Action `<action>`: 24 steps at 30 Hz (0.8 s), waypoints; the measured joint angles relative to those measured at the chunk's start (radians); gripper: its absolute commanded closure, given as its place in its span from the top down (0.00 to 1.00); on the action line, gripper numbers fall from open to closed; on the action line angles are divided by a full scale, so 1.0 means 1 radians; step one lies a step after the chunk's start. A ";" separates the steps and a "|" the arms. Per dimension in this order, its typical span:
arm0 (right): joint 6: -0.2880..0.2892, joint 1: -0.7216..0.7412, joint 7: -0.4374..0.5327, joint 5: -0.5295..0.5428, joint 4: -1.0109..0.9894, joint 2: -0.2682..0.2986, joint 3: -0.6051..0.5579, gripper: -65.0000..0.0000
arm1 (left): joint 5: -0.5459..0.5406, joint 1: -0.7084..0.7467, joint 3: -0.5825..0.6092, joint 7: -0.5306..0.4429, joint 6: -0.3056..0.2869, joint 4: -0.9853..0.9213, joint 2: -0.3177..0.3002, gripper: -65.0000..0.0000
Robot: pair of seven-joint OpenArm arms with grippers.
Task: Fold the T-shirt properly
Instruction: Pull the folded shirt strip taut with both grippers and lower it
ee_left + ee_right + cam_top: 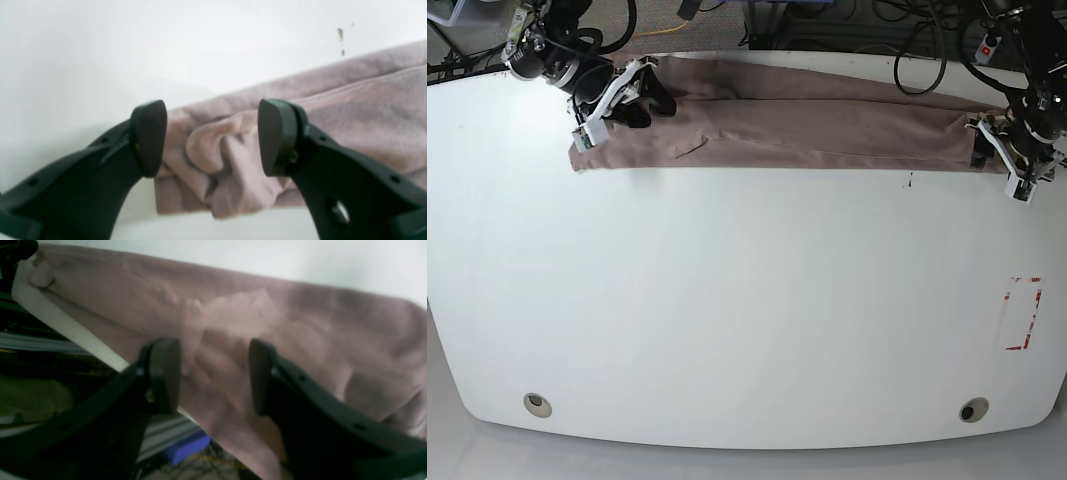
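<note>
Two spread claws over the ends of a long folded T-shirt on a white tabletop.

The left claw (211, 138) hangs with its two dark pads apart, nothing pinched between them; below the gap lies a bunched, rumpled end of the T-shirt (333, 110), which stretches away toward the upper right. The right claw (215, 375) is spread too, its pads on either side of creased cloth without closing on it, near the tabletop's edge. In the base view the T-shirt (807, 120) lies as a long narrow band along the far edge of the tabletop (747, 300), the right claw (627, 105) at one end, the left claw (1002, 150) at the other. Red tape marks (1022, 312) sit well apart from the cloth.
</note>
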 measured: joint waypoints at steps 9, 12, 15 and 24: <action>0.010 0.120 0.032 -0.239 -0.177 0.006 0.004 0.20 | -0.006 0.022 0.007 0.027 0.000 -0.034 -0.005 0.61; 0.011 0.155 0.078 -0.300 -0.198 0.007 0.003 0.20 | -0.001 0.027 0.017 0.033 0.001 -0.109 -0.007 0.61; 0.013 0.187 0.120 -0.362 -0.227 0.009 0.001 0.20 | -0.032 0.008 0.079 0.008 0.003 -0.174 -0.051 0.61; 0.014 0.301 0.125 -0.499 -0.270 0.009 -0.002 0.20 | -0.021 -0.090 0.128 0.032 0.000 -0.219 -0.066 0.62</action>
